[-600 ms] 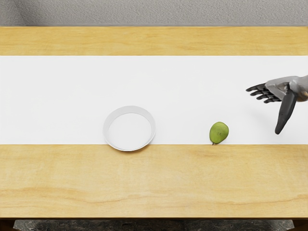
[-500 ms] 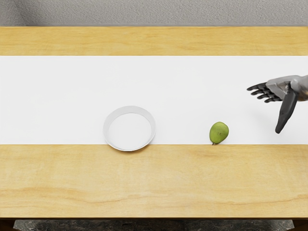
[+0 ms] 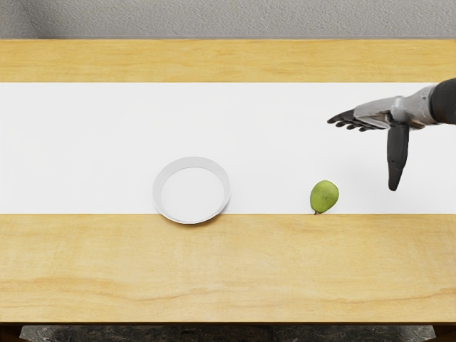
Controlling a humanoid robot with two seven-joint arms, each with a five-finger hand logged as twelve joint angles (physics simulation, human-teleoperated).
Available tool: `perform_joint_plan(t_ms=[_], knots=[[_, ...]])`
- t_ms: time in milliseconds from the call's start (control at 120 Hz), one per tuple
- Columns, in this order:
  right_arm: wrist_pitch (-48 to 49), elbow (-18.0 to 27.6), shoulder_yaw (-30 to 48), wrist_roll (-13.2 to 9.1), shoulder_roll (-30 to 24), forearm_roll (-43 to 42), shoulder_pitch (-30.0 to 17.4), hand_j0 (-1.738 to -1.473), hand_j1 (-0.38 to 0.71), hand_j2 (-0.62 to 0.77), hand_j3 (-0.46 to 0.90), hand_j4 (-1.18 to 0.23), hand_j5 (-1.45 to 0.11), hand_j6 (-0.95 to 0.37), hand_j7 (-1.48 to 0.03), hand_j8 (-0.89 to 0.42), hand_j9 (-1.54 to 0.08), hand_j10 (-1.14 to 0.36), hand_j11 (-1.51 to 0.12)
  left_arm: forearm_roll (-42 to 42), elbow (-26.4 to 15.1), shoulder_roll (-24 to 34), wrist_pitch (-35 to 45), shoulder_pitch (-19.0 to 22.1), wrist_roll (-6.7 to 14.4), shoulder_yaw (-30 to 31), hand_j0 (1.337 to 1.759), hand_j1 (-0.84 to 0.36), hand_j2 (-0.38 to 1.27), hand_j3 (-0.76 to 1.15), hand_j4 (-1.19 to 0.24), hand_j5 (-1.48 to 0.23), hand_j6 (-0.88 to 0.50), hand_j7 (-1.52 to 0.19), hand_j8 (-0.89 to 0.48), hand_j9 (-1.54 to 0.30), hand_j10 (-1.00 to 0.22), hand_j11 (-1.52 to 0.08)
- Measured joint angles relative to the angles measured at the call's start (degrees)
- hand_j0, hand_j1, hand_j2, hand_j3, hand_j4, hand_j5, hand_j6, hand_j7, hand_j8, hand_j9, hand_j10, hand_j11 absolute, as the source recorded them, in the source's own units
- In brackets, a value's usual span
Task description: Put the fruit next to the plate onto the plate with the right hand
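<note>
A green pear lies on the white runner close to its front edge, to the right of a white round plate that holds nothing. My right hand comes in from the right edge, hanging above and to the right of the pear, apart from it. Its fingers are stretched out to the left and the thumb points down; it is open and holds nothing. The left arm does not show.
The wooden table carries a wide white runner across its middle. A grey wall runs along the far edge.
My right hand has moved left and slightly up toward the pear, with the fingers stretched out further. Pear and plate have not moved.
</note>
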Motion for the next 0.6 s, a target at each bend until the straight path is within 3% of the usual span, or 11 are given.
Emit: perform_joint_plan(t_ms=[83, 308, 600], knots=[[0.00, 3.14, 0.09, -0.18, 1.66, -5.01, -0.59, -1.658, -0.35, 0.00, 0.00, 0.00, 0.00, -0.01, 0.00, 0.00, 0.00, 0.00, 0.00, 0.00, 0.00, 0.00, -0.01, 0.00, 0.00, 0.00, 1.658, 0.33, 0.00, 0.00, -0.02, -0.02, -0.02, -0.02, -0.02, -0.02, -0.02, -0.02], [-2.39, 4.85, 0.35, -0.30, 10.22, -19.05, -7.69, -1.658, -0.35, 0.00, 0.00, 0.00, 0.00, 0.00, 0.00, 0.00, 0.00, 0.00, 0.00, 0.00, 0.00, 0.00, 0.00, 0.00, 0.00, 0.00, 1.658, 0.33, 0.00, 0.00, -0.02, -0.02, -0.02, -0.02, -0.02, -0.02, -0.02, -0.02], [-10.91, 5.77, 0.63, -0.32, 13.33, -28.99, -15.26, -1.658, -0.35, 0.00, 0.00, 0.00, 0.00, -0.01, 0.00, 0.00, 0.00, 0.00, 0.00, 0.00, 0.00, 0.00, 0.00, 0.00, 0.00, 0.00, 1.658, 0.33, 0.00, 0.00, -0.02, -0.02, -0.02, -0.02, -0.02, -0.02, -0.02, -0.02]])
